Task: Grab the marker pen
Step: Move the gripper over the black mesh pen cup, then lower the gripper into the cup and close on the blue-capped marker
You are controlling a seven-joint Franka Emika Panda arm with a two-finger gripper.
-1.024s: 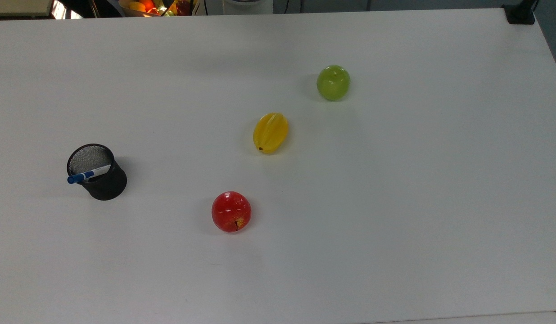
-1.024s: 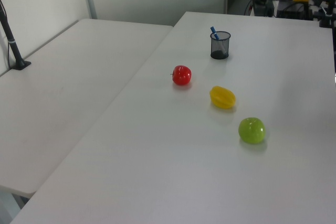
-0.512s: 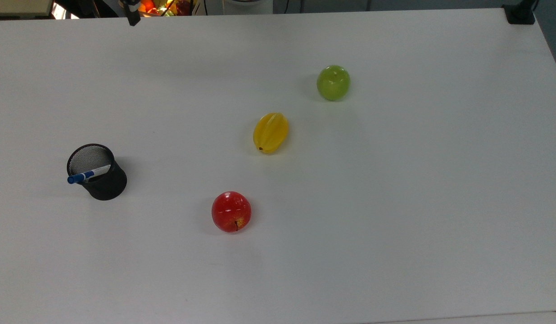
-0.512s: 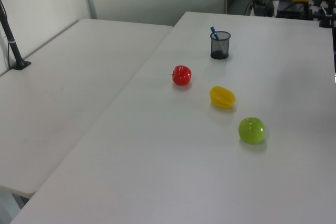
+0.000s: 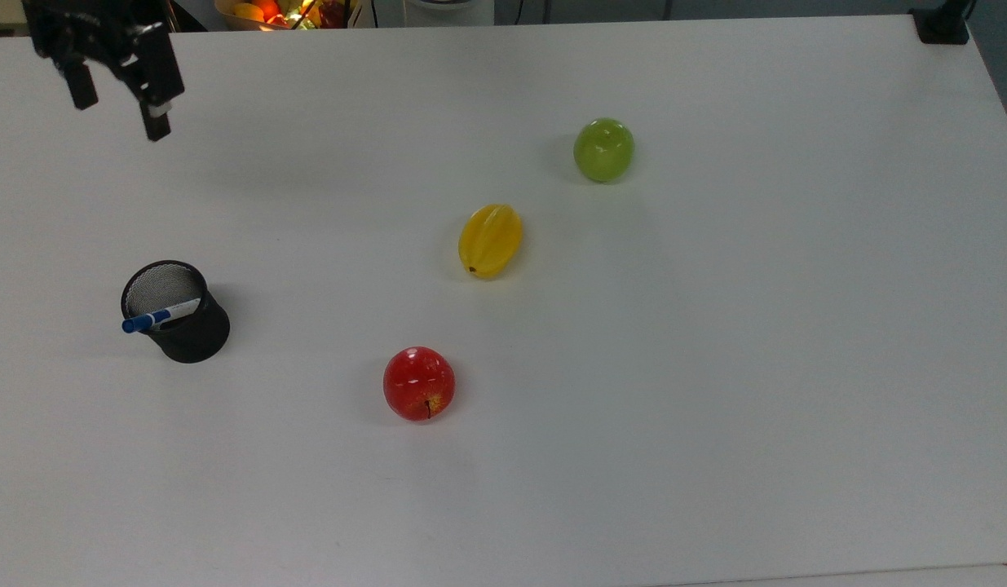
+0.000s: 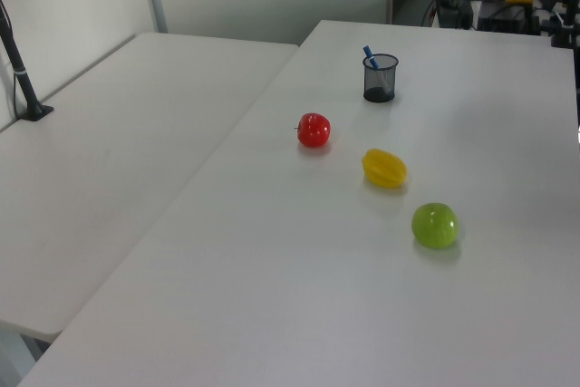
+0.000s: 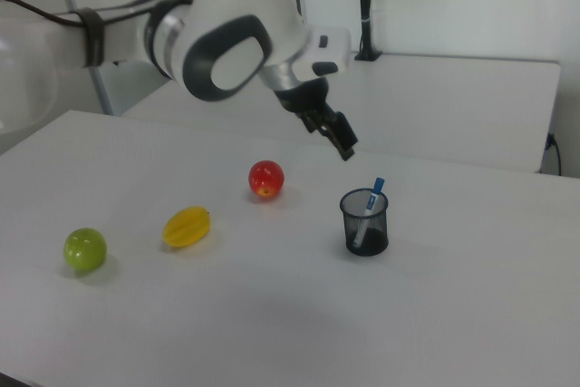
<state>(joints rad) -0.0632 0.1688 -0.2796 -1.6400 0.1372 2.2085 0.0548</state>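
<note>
Since half a second ago the gripper [image 5: 118, 114] has come well into the top view's upper left corner, where before just a fingertip showed at the edge; nothing on the table has shifted.

The table [image 5: 715, 367] is white and wide, its near edge cut off in the top view. The arm [image 7: 227, 38] fills the right view's upper left, its base out of frame. The gripper hangs above the table with its 2 fingers apart and nothing between them, well away from the cup [image 5: 179, 314]; in the right view it sits above and to the left of the cup [image 7: 365, 223].

The cup is black mesh and upright. 3 fruits lie apart from it: a red apple [image 5: 419, 383], a green apple [image 5: 603, 149] and a yellow starfruit [image 5: 490, 240] between them.

The pen [image 5: 159, 315] leans inside the cup, blue cap out over the rim; its lower part shows dimly through the mesh in the right view [image 7: 371, 201]. In the left view the blue cap [image 6: 370, 55] can be made out, and part of the pen's body dimly through the mesh.
</note>
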